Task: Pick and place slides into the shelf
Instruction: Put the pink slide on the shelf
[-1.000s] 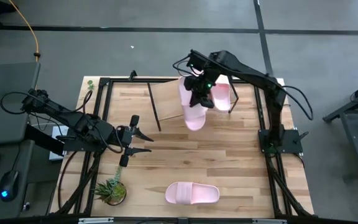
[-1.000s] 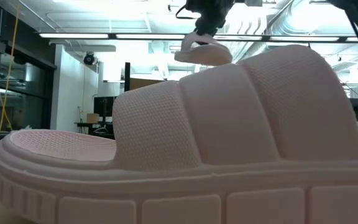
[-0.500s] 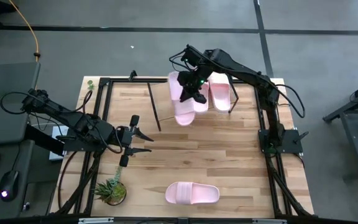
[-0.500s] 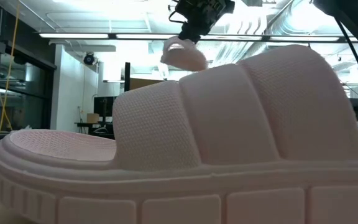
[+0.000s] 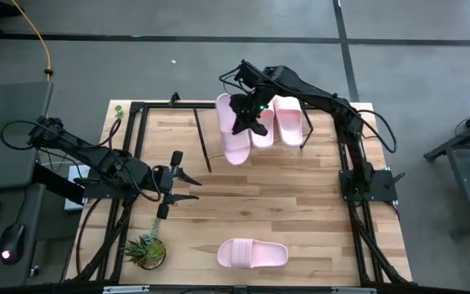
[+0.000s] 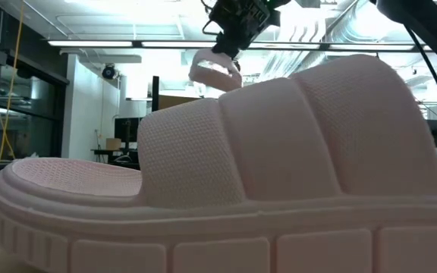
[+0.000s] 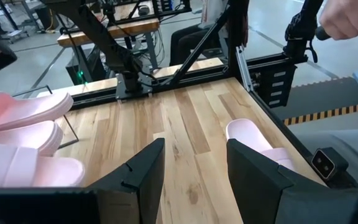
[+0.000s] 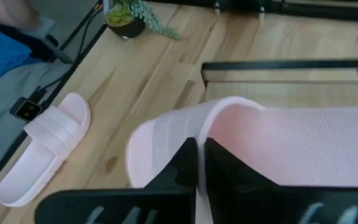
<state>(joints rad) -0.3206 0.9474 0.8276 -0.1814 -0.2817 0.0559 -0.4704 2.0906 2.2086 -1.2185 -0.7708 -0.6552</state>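
Slides (image 5: 288,120) sit two on the shelf (image 5: 219,131) as my right gripper (image 5: 246,116), clamped on a third slide's (image 5: 232,139) strap, hangs above it; the fourth slide (image 5: 252,254) waits at the table's near edge, my left gripper (image 5: 188,184) idle, fingers parted, empty.

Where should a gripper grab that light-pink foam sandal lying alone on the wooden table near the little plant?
Probably by the wide strap of the lone light-pink foam sandal, coming in at a slant from the open heel side. It lies flat, sole down, with its length across the table, so the raised strap arches over an open gap: one finger can slip under it and one press on top. The right gripper holds its sandal in a similar way.
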